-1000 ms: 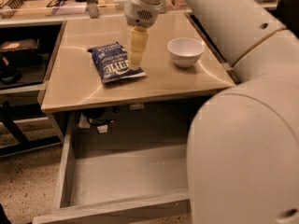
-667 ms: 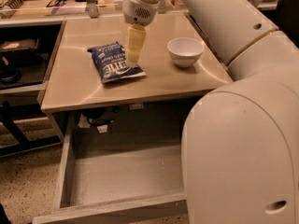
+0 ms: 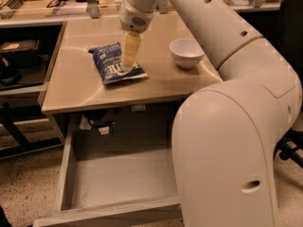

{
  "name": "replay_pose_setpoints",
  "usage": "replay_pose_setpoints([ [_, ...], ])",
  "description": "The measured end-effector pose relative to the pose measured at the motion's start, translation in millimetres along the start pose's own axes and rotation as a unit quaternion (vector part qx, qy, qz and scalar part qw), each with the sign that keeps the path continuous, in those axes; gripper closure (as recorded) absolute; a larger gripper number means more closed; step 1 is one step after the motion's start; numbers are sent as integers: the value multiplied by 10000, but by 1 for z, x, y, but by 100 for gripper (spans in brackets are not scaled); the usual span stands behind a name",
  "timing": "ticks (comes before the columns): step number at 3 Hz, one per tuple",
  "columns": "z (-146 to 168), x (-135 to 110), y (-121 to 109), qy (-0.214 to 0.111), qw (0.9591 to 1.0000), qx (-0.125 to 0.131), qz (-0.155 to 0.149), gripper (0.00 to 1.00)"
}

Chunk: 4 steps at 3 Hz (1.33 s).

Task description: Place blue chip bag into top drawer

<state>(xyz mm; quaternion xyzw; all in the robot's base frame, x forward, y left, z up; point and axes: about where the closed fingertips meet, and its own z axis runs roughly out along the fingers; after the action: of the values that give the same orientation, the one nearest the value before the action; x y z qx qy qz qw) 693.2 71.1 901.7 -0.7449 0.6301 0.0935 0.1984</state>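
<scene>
The blue chip bag lies flat on the tan table top, left of the middle, its white lettering up. My gripper hangs down from the arm and its pale yellowish fingers are still above the right part of the bag. The top drawer is pulled out below the table's front edge, with its grey floor bare. My arm's large white body hides the drawer's right side.
A white bowl stands on the table to the right of the bag. A dark shelf unit stands to the left. A far bench holds tools. Cables hang under the table top.
The gripper has come down and a little left, from just above the bag's upper right edge to lower above the bag. The bag and the bowl have not moved.
</scene>
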Motion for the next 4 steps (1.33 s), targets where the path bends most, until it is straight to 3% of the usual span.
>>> replay_pose_setpoints([
  [2,53,-3,-28,-205,9994,-289,32,0],
  [4,83,-2,-41,-337,9985,-415,73,0],
])
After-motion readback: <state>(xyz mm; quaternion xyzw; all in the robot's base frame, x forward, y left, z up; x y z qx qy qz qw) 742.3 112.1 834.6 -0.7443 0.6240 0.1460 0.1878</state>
